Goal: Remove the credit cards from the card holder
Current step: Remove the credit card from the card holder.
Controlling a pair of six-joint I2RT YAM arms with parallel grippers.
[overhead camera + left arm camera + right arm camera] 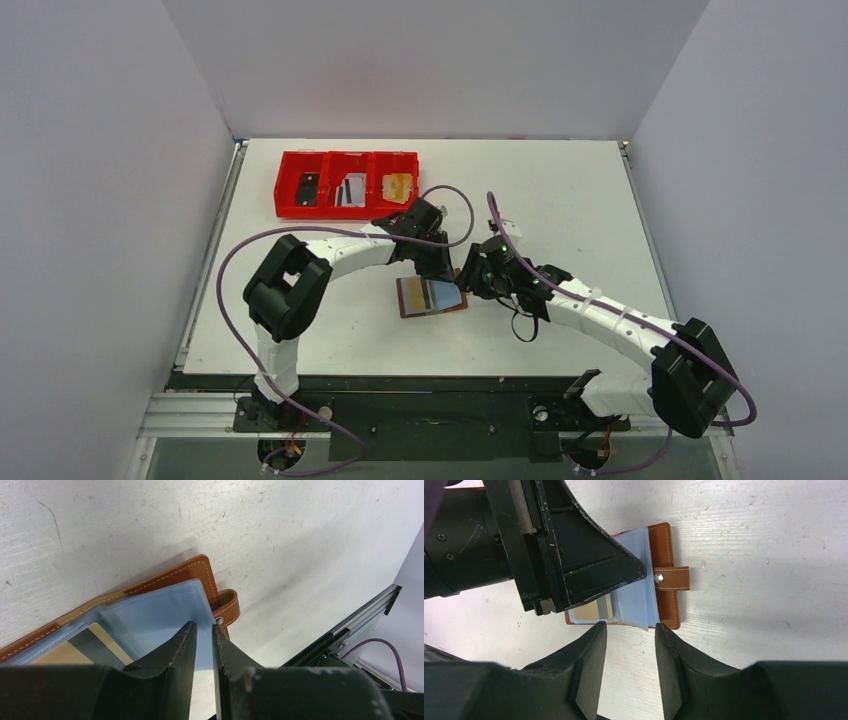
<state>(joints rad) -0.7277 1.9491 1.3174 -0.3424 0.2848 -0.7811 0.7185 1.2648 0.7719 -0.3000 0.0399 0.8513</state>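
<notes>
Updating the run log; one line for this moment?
left gripper: narrowly open at blue sleeve | right gripper: open at card holder edge | card: inside sleeve

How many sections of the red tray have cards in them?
3: a dark card on the left, silver-grey cards in the middle, an orange card on the right. More may lie underneath.

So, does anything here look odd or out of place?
Nothing looks damaged. The wallet lies askew to the table edges, and one blue sleeve curls up instead of lying flat, its edge between the fingers of the left gripper.
</notes>
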